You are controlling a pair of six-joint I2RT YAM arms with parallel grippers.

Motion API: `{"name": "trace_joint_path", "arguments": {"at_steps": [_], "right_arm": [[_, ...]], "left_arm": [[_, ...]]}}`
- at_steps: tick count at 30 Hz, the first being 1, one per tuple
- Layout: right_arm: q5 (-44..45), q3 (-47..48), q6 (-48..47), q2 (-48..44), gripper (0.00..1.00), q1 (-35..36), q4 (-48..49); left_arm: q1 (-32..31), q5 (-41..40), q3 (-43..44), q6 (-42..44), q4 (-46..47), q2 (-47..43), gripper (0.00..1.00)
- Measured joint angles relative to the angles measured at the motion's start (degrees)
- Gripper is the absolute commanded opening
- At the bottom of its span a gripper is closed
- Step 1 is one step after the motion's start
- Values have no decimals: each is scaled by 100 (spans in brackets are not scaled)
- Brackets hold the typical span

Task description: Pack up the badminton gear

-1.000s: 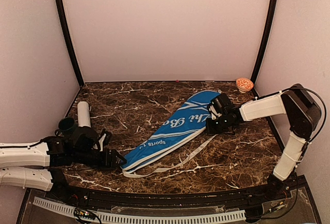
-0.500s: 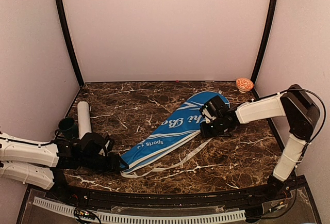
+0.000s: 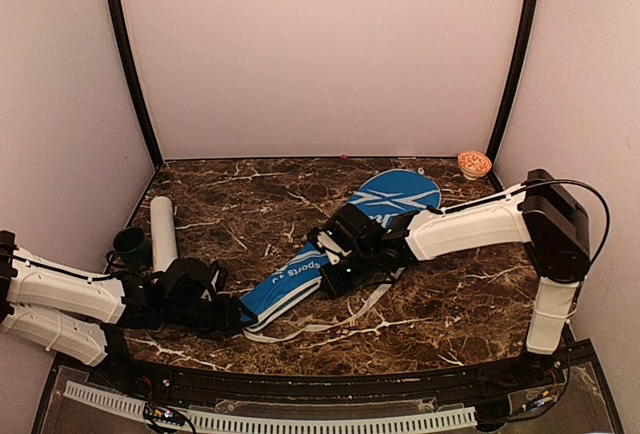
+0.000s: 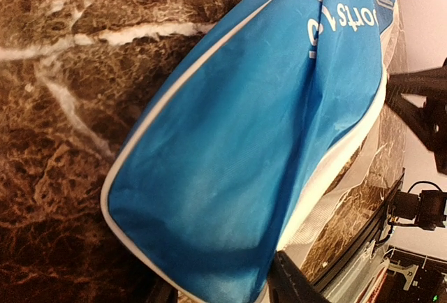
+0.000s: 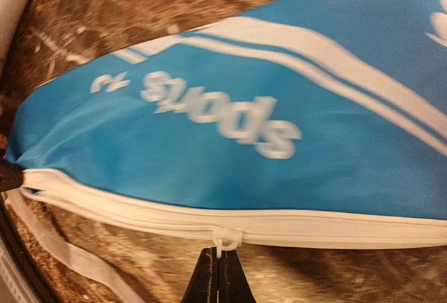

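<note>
The blue racket cover (image 3: 400,194) with white lettering lies diagonally across the marble table, its wide end at the back right. My left gripper (image 3: 238,312) is shut on its narrow near end. In the left wrist view the bunched fabric (image 4: 244,142) sits between the two fingertips (image 4: 293,285). My right gripper (image 3: 335,276) is at the cover's front edge about midway along. It is shut on the small white zipper pull (image 5: 225,237) of the white zip. The lettering on the cover (image 5: 279,163) is blurred. A long white tube (image 3: 162,232) lies at the left.
A small black cup (image 3: 130,245) stands against the tube on its left. An orange-patterned bowl (image 3: 474,163) sits in the back right corner. The cover's white strap (image 3: 375,299) trails loose on the table in front of it. The table's front rail runs close in front of my left gripper.
My right gripper has slid left along the cover's edge from the wide end to the middle, pulling the zipper pull. My left gripper has moved onto the narrow end and closed on it.
</note>
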Motion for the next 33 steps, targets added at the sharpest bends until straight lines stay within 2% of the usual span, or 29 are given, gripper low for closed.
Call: {"name": "trace_joint_path", "arguments": {"at_steps": [5,10,12,14,17,21,24,27,33], "right_arm": [[-275,409,2,319,0,562,9],[-446,387,-24,334,0,474,20],[-533,192,-31,234,0,396,125],[-608,-199,-26,-4,0,293,267],[-667,-713,-28,-398,0,103,354],[-708,-1305,-24,-839,0,-81,382],[-708,-1685,-22,-1086,0,-142,407],[-706,-2022,-13,-1327,0,-168,400],[-684,-2638,55,-1954,0,-219,369]], "left_arm": [[-68,-35,2,-48,214,140,44],[-179,-44,83,103,243,208,44],[-219,-28,181,267,192,227,49],[-240,52,326,522,90,232,64],[-271,208,667,1102,-146,223,79],[-278,251,1193,2118,-605,61,82],[-278,304,1486,2876,-820,42,93],[-372,341,1451,3576,-728,22,93],[-1073,306,739,5195,55,-330,86]]}}
